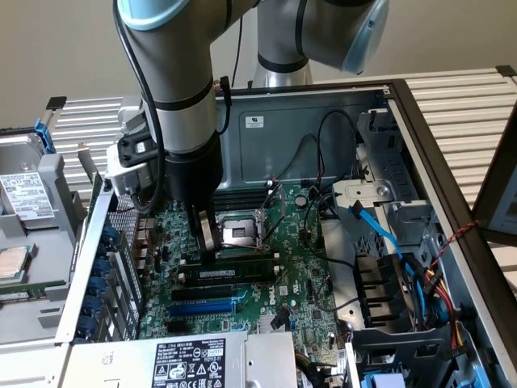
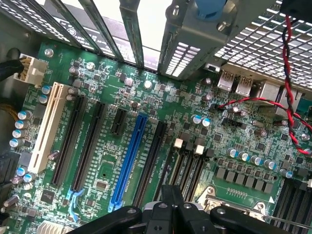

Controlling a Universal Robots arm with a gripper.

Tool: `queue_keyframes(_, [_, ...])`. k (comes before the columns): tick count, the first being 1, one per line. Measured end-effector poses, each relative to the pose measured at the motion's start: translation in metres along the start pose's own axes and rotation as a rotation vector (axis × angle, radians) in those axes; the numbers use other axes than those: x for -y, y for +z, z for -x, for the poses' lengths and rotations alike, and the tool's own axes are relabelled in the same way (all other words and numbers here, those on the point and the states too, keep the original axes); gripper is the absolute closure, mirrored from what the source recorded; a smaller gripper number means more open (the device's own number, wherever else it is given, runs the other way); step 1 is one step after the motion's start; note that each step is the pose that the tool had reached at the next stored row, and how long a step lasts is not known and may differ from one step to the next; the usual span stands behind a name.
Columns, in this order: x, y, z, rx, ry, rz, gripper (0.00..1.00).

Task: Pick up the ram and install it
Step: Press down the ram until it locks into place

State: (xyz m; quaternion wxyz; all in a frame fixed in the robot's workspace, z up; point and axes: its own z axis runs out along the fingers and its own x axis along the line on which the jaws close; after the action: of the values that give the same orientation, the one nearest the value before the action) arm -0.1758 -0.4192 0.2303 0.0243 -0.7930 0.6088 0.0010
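The ram is a long dark stick with a small white label. It stands along the black memory slots in the middle of the green motherboard, inside the open computer case. My gripper reaches straight down from the arm, its tips at the ram's end towards the exterior view's left. In the wrist view the two fingers stand pressed together, with nothing seen between them, over the near end of the memory slots. The ram itself is hidden under the fingers in that view.
The blue expansion slot lies next to the memory slots, and the CPU socket is just behind the gripper. A drive cage with a blue cable fills the exterior view's right. The power supply is in front. A red-black wire hangs nearby.
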Motion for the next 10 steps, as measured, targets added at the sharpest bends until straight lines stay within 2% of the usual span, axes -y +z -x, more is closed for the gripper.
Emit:
queue_keyframes(6, [0.0002, -0.0008, 0.0, 0.0006, 0.0, 0.0007, 0.89])
queue_keyframes(8, [0.0021, -0.0075, -0.0003, 0.0022, 0.0, 0.008, 0.89])
queue_keyframes(9, [0.0029, -0.0089, -0.0007, 0.0033, 0.0, 0.0098, 0.89])
queue_keyframes(10, [0.0035, -0.0087, -0.0011, 0.0048, 0.0, 0.0092, 0.89])
